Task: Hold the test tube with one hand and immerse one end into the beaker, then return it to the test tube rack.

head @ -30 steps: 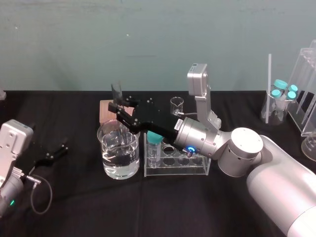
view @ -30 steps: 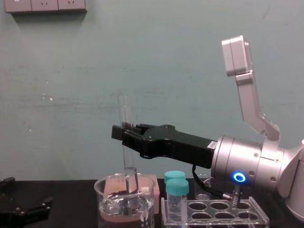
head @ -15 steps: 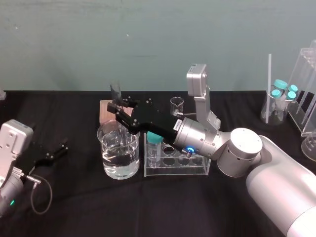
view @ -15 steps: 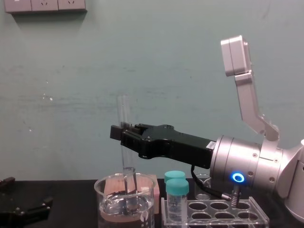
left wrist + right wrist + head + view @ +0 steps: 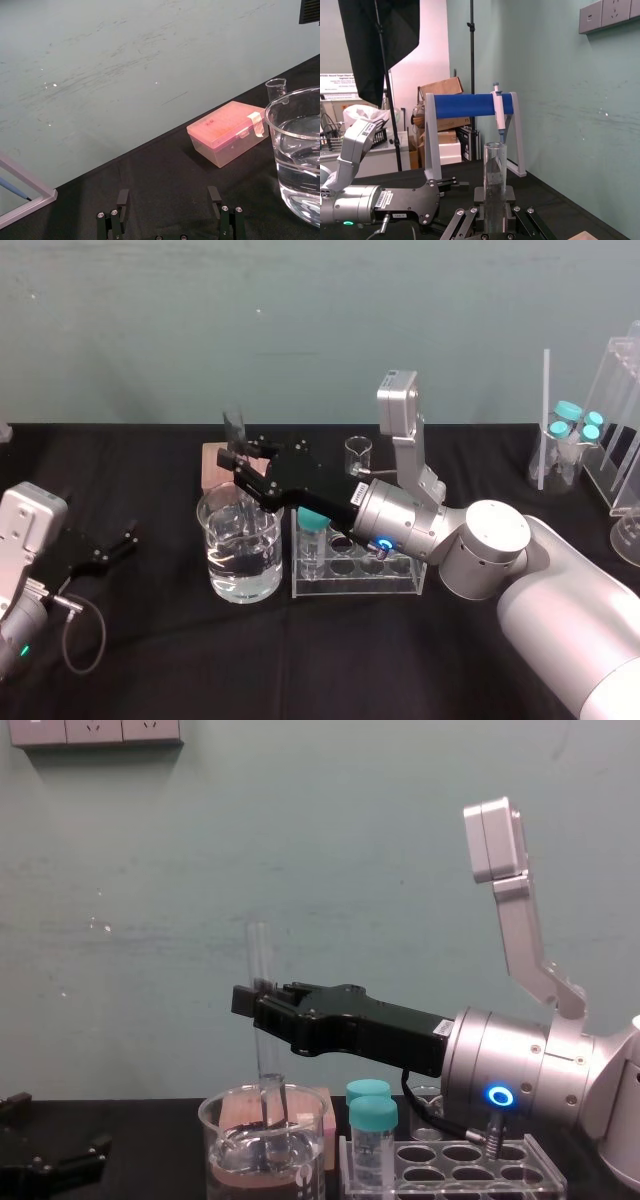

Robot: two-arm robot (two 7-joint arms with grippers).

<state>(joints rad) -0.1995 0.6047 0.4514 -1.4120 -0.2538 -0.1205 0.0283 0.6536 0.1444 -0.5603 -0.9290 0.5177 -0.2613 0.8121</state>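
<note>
The long, thin clear glass test tube (image 5: 260,952) stands upright over the large wide clear glass beaker (image 5: 222,1128). Its open mouth points up and its rounded lower end sits inside the rim, down at the water. How deep it sits below the surface is hard to tell through the glass.

The black two-fingered right hand (image 5: 246,1000) is clamped on the tube's middle, a finger on either side. The right wrist view shows the tube (image 5: 495,172) rising straight up from between the fingers (image 5: 464,220). Gripping at mid-length probably keeps the hand itself above the rim while leaving enough tube below to reach the water. The upright hold should also let the tube come out without knocking the glass.

Just beside the beaker, on the robot's right, is the low clear acrylic test tube rack (image 5: 400,585). It stands under the right wrist, so the trip back is short. Two vials with teal caps fill the holes nearest the beaker, and the other holes look free. Judging by this, the dip is the step in hand and the return to the rack has yet to come.

The left hand (image 5: 108,550) rests low on the black worktop (image 5: 160,660), well apart from the beaker. Its fingers (image 5: 122,200) are apart and hold nothing. A pink plastic box (image 5: 227,130) lies behind the beaker.
</note>
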